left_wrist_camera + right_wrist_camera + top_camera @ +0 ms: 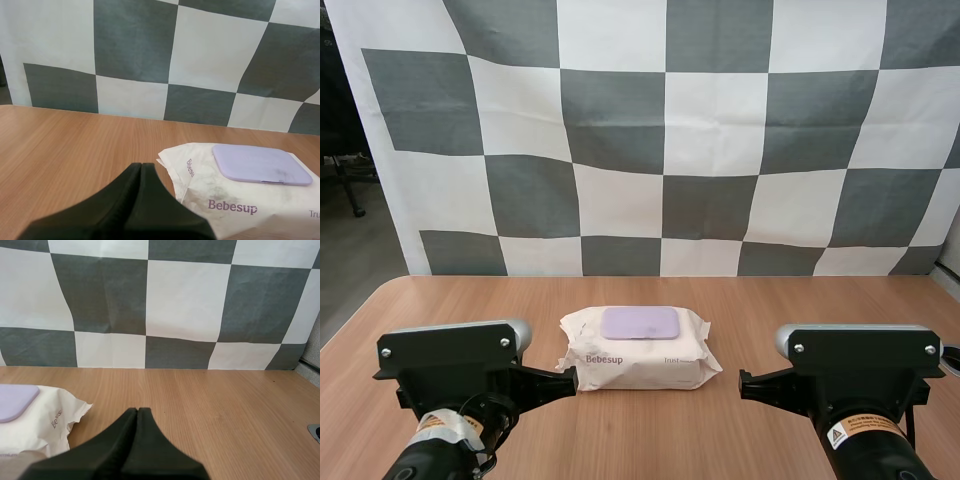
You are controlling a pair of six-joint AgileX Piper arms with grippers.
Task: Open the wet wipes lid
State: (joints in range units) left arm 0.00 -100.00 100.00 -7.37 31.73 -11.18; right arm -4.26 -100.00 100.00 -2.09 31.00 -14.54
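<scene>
The pack of wet wipes [638, 368] lies flat near the middle of the wooden table [790, 310], with its long printed front edge turned toward the two arms. Its lilac lid [640, 322] sits on the top face, lying flat and shut.

The left arm [450, 365] is low over the table at the pack's left. The left jaws are pressed together with nothing between them. In the left wrist view the two black fingers [127, 197] make one dark wedge, with its tip pointing at the crinkled left end of the pack. From above, that tip is just beside the pack's front left corner; I cannot tell whether it touches.

The right arm [860, 360] is at the pack's right, about level with the left one. The right jaws are likewise closed on nothing, with the fingers [127, 440] lying together. Their tip is a little apart from the pack's right end, with bare table between them.
</scene>
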